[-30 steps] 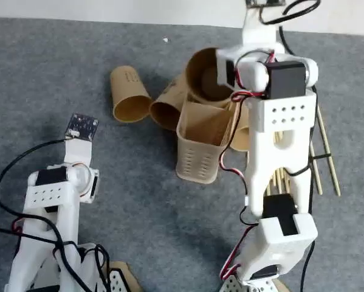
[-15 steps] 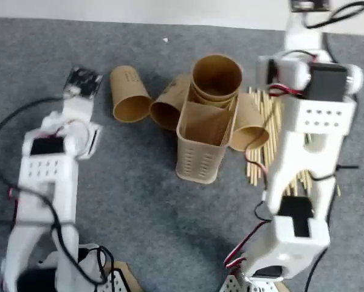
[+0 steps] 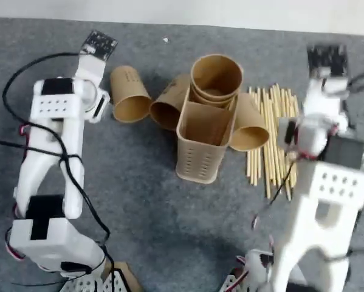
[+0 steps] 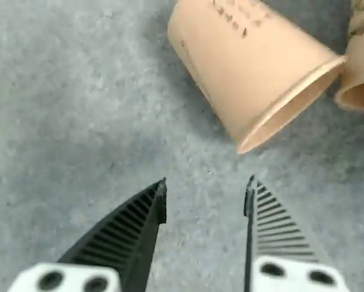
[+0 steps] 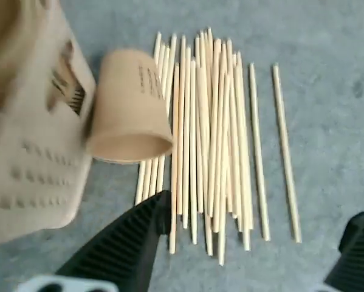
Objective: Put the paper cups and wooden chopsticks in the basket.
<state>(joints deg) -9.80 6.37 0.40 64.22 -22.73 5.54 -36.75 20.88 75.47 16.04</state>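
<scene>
On the grey table (image 3: pixel 139 201), the left gripper (image 4: pixel 206 188) hangs with its jaws parted and empty, just short of a paper cup (image 4: pixel 248 67) lying on its side. The right gripper (image 5: pixel 260 213), spread wide and holding nothing, hovers over the wooden chopsticks (image 5: pixel 212 140), which are laid in a loose row beside the basket (image 3: pixel 200 146). An upright cup (image 3: pixel 216 76) stands at the basket's far end, and a tipped cup (image 3: pixel 248 129) leans against its side, over the chopsticks.
</scene>
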